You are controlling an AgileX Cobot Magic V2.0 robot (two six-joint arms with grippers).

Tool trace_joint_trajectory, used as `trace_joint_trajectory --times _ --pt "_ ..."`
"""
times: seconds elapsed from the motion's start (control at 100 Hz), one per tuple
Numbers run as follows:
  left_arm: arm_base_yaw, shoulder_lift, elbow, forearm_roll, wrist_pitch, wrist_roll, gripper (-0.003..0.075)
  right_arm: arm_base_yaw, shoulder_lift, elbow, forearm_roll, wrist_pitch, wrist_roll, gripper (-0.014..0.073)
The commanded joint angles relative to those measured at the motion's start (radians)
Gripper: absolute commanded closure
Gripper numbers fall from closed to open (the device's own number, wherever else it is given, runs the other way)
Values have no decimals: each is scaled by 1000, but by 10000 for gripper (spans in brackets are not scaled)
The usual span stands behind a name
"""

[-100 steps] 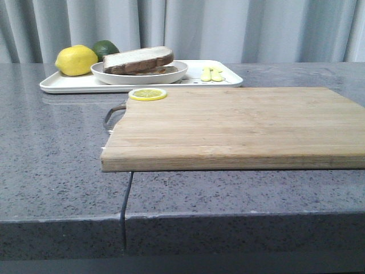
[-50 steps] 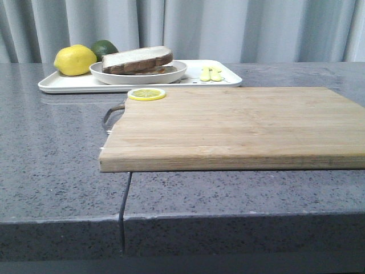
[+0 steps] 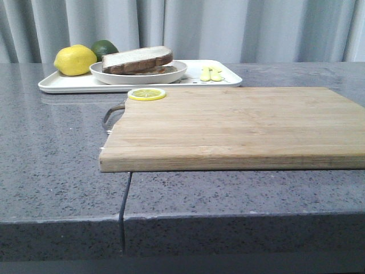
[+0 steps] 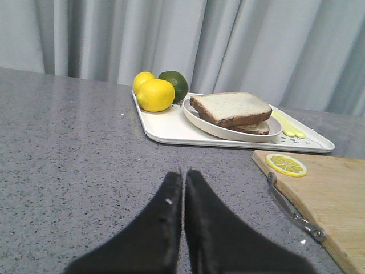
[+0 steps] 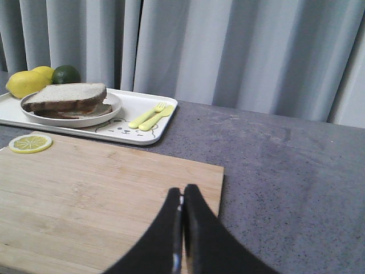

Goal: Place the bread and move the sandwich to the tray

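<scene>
The sandwich [image 3: 138, 60] lies on a round white plate [image 3: 138, 74], topped by the thick bread slice [image 4: 231, 107]; no egg shows. The plate stands on the white tray [image 3: 68, 84] at the back left. The sandwich also shows in the right wrist view [image 5: 65, 98], with the tray [image 5: 128, 128] under it. My left gripper [image 4: 183, 172] is shut and empty over bare counter, short of the tray [image 4: 171, 128]. My right gripper [image 5: 182, 189] is shut and empty over the right part of the wooden cutting board [image 5: 85, 188]. Neither gripper shows in the front view.
A lemon [image 3: 75, 60] and a lime [image 3: 105, 47] sit on the tray's left end, yellow cutlery [image 3: 211, 74] on its right end. A lemon slice [image 3: 146, 94] lies on the cutting board [image 3: 234, 125] by its metal handle [image 3: 111, 116]. Grey curtains hang behind.
The view shifted very slightly to the left a second ago; nothing on the counter has moved since.
</scene>
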Motion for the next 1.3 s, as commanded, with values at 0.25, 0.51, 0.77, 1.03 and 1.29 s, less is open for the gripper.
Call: trace_joint_trajectory --times 0.25,0.51,0.77,1.03,1.29 --pt "-4 12 -26 -26 -52 1 739 -6 7 -24 -10 -75 1 711" --pt "-4 12 -24 -26 -55 1 739 -6 7 -24 -10 -75 1 711" --pt "-4 12 26 306 -61 -47 739 -6 7 -24 -10 -75 1 711" --pt "-2 12 93 796 -64 -525 739 -6 7 -24 -10 -75 1 711" --pt "72 -88 143 812 -35 -537 739 -6 7 -24 -10 -75 1 711"
